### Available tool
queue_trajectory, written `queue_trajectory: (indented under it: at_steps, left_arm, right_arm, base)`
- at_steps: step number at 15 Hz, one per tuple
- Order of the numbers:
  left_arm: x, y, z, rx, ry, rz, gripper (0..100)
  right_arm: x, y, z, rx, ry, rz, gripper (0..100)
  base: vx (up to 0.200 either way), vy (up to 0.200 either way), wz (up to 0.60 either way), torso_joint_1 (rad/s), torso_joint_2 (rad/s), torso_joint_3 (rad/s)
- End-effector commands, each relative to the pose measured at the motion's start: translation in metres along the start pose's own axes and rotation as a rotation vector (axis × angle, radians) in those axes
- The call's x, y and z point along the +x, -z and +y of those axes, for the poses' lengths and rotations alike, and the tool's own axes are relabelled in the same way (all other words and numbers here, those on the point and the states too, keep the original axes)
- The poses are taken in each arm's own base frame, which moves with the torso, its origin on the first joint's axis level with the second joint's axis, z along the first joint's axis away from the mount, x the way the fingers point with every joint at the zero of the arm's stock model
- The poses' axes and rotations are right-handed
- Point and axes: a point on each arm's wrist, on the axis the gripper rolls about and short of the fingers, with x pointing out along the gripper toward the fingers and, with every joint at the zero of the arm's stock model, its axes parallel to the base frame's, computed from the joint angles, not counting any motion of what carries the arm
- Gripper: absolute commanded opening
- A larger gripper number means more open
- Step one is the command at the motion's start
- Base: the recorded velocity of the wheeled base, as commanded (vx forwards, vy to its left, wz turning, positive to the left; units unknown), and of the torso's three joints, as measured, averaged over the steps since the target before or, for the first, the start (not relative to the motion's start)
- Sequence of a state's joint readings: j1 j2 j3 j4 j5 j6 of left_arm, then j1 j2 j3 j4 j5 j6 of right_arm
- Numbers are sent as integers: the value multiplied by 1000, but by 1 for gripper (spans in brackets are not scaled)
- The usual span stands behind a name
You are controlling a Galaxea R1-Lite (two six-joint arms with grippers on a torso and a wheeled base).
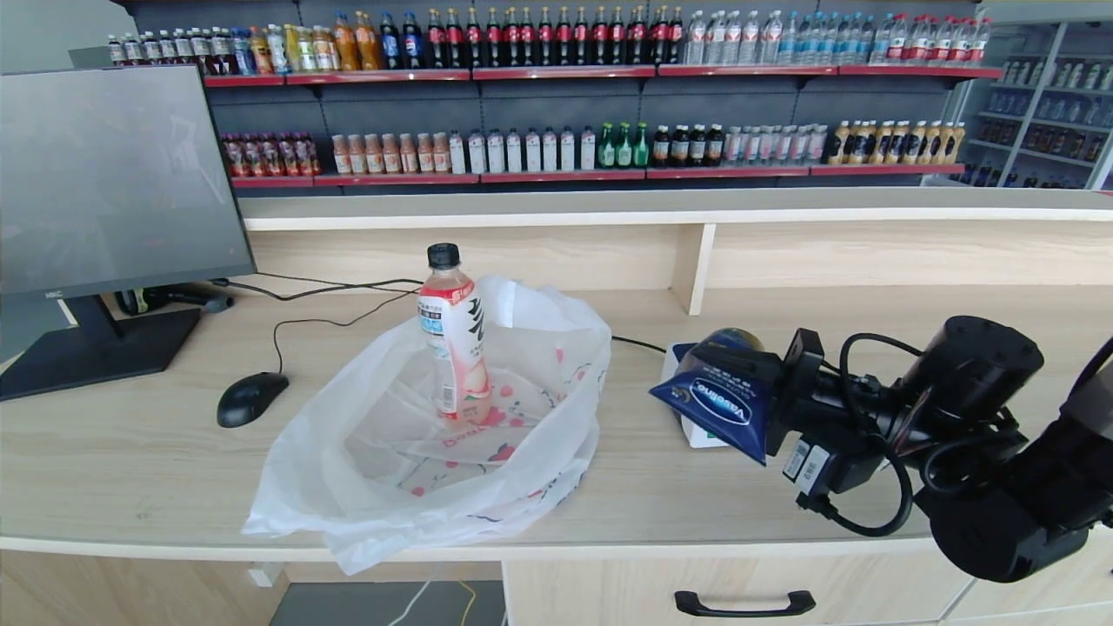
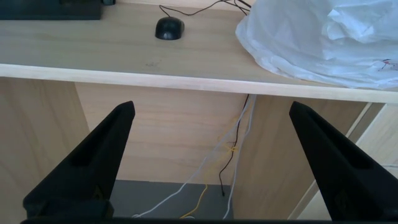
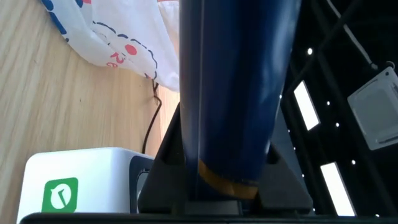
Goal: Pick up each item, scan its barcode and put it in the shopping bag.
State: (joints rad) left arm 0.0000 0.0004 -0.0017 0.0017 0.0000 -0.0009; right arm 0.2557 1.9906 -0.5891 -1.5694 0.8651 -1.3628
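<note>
Item in hand: dark blue plastic squeeze tube with a gold band (image 1: 717, 396), right of centre in the head view. It is lifted off the counter and tilted, with its flat crimped end toward the bag.
Right gripper (image 1: 774, 396): jaws closed on the tube near its banded end, which leaves most of the tube's length free. This hold probably serves to show the printed side to a reader.
Scanner: small white box with a green mark (image 3: 68, 180), sitting on the counter directly under the tube. The tube's position suggests the scanning step is in hand. Whether the barcode faces the box cannot be told.
Left gripper (image 2: 211, 107): jaws spread wide and holding nothing, parked low in front of the counter's edge, seemingly to stay out of the way.
Counter: pale wood-grain worktop (image 1: 130, 461), running across the lower half of the frame.
Shopping bag: thin white plastic bag with red print (image 1: 365, 452), at lower centre, its mouth slumped open and facing up. It lies just beside the scanner, so the drop after scanning should be short.
Bottle: clear pink drink bottle with a black cap (image 1: 452, 348), standing upright inside the bag; this item is judged done.
Mouse: black wired mouse (image 1: 250, 398), left of the bag.
Monitor: dark flat screen on a black stand (image 1: 113, 174), upper left.
Shelves: red-edged racks of bottled drinks (image 1: 574, 87), along the top.
</note>
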Motion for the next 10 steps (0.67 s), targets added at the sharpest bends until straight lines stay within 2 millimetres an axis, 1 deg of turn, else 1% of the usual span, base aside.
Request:
queue_trajectory:
  at_steps: [1,3,6,10]
  left_arm:
    - [0,0,0,-1,0,0,100]
    - [0,0,0,-1,0,0,100]
    - [0,0,0,-1,0,0,100]
    - [0,0,0,-1,0,0,100]
  right_arm:
    - [3,3,1,-3,1,-1,0]
    - [5,4,7,6,-10,-5,0]
    - [9,0,9,-9,-12,-23,0]
    - [10,0,9,-17,-12,-24,0]
  base:
    - [0,0,0,0,0,0]
    - [0,0,0,0,0,0]
    - [0,0,0,0,0,0]
    - [0,0,0,0,0,0]
